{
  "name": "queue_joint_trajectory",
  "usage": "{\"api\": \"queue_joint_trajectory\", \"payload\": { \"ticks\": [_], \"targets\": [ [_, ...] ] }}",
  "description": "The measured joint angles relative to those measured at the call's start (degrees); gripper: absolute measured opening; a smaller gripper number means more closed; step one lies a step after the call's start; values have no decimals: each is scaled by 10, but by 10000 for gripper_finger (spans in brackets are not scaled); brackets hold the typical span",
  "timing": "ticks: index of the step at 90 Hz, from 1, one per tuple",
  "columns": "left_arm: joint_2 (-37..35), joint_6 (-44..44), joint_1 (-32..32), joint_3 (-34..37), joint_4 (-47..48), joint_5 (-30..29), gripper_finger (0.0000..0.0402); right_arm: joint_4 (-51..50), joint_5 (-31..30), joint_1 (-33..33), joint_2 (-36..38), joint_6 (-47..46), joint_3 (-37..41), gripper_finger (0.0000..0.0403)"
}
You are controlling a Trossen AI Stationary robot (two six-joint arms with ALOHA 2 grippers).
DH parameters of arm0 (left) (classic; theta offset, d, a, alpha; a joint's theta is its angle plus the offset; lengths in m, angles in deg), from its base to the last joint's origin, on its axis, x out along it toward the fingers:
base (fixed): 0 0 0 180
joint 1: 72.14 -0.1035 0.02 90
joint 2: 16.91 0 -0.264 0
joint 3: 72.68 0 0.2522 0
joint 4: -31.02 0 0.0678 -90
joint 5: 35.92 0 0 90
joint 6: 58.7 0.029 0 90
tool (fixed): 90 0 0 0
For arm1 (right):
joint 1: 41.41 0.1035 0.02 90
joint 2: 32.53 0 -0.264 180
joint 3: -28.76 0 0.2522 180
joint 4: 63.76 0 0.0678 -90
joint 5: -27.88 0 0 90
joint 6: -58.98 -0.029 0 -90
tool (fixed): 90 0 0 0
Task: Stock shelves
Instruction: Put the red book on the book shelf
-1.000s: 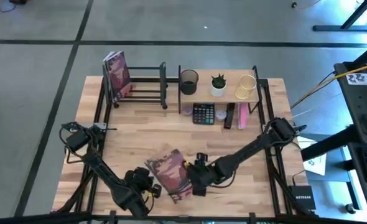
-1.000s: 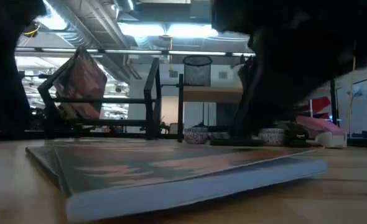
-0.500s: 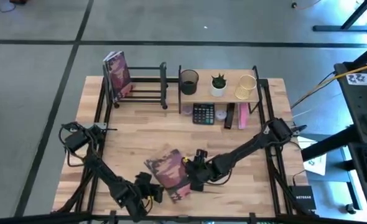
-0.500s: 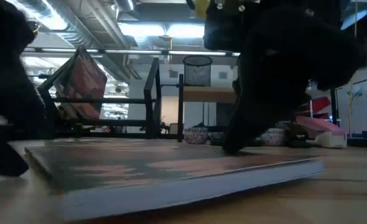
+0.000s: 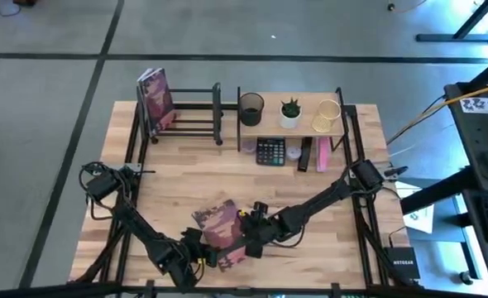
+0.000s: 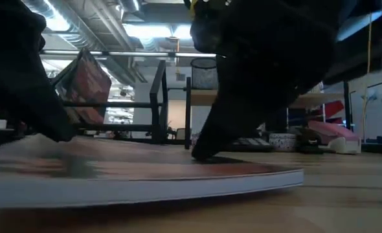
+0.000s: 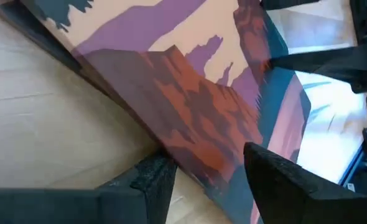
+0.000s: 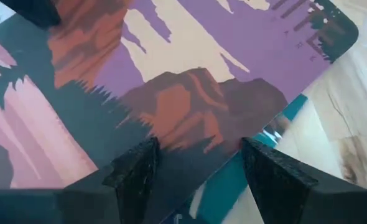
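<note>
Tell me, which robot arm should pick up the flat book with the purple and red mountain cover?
Probably the left. Its open gripper already straddles the edge of the purple and red mountain-cover book, though the right gripper is also open astride the opposite edge.

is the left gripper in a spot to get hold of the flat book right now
Probably yes: the left gripper is open at the edge of the flat book, a finger on either side. The right gripper works the opposite edge, not blocking it.

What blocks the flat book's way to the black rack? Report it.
Nothing visible. Bare tabletop lies between the flat book and the black rack; left tool and right tool, both open, are at that book.
</note>
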Motion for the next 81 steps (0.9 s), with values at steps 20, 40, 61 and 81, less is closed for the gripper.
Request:
{"api": "queue_joint_trajectory", "payload": {
  "ticks": [20, 40, 61, 81],
  "targets": [
    [-4, 14, 2, -9, 11, -19, 108, 2, -6, 0, -6, 0, -1, 218],
    [-27, -5, 16, -36, 108, -61, 24, -5, -26, 3, -6, -2, -2, 218],
    [-53, -9, 19, -84, 242, -62, 4, -90, -43, 26, 22, -8, 0, 218],
    [-72, -56, 18, -196, 530, -65, 2, -292, -149, 82, 72, -136, 0, 218]
  ]
}}
